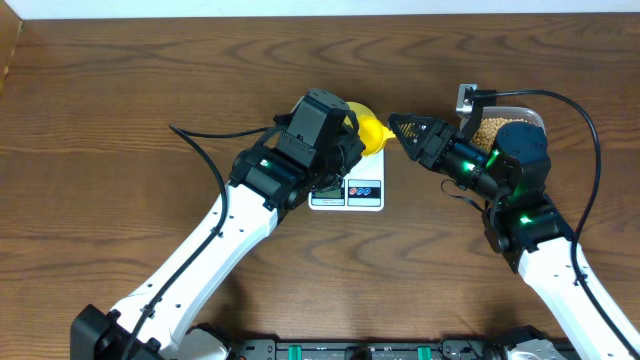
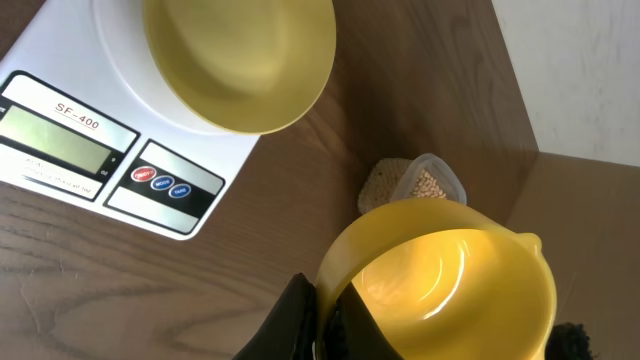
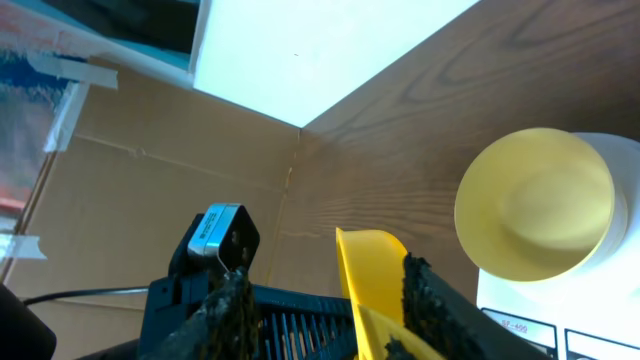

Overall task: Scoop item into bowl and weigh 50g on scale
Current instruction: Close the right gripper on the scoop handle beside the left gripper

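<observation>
Scoop over scale.

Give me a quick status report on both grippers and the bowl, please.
Left gripper shut on scoop, scoop empty. Right gripper open by it. Bowl empty on scale. Beans in tub, path clear.

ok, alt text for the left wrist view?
An empty yellow bowl sits on the round platform of a white scale, upper left. In the foreground an empty yellow scoop has its rim in the left claw. Beyond it, a clear tub holds beans.
</observation>
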You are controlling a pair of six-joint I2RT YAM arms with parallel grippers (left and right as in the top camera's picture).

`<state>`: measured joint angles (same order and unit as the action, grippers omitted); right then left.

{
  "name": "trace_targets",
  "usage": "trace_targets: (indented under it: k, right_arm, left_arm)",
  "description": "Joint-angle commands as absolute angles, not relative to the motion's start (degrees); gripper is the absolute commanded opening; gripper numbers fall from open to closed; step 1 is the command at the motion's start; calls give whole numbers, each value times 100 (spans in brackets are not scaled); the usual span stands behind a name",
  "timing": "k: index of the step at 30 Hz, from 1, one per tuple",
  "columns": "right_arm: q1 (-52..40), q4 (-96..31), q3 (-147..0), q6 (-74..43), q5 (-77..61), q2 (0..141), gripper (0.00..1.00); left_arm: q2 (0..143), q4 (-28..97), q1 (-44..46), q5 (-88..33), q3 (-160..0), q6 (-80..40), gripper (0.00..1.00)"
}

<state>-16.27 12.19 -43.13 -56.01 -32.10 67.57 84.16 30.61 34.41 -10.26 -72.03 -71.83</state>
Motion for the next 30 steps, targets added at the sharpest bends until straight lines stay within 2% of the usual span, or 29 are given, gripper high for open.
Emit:
trace_targets:
  k: [1,9,17,27,30]
  right_arm:
    - [-1662,1221,-4423,-5572,-3183,6849,42]
    - [-1662,1221,-4423,-5577,-3183,6882,35]
    - [-1662,1221,-4423,-5640,-3183,6893,23]
    - [-1660,1221,-4423,-5680,-3183,6893,13]
    - [-1662,1221,-4423,-5677,-3183,6893,6]
  left_arm:
    - [8466,3050,3448,-937,-7244,-7188,7]
    - [8466,3050,3448,-937,-7244,-7188,7]
    - [8466,3048,3448,-937,-7244,-7185,7]
    - [8466,3050,3448,-937,-7244,-7188,7]
    - [8466,3050,3448,-937,-7244,-7188,7]
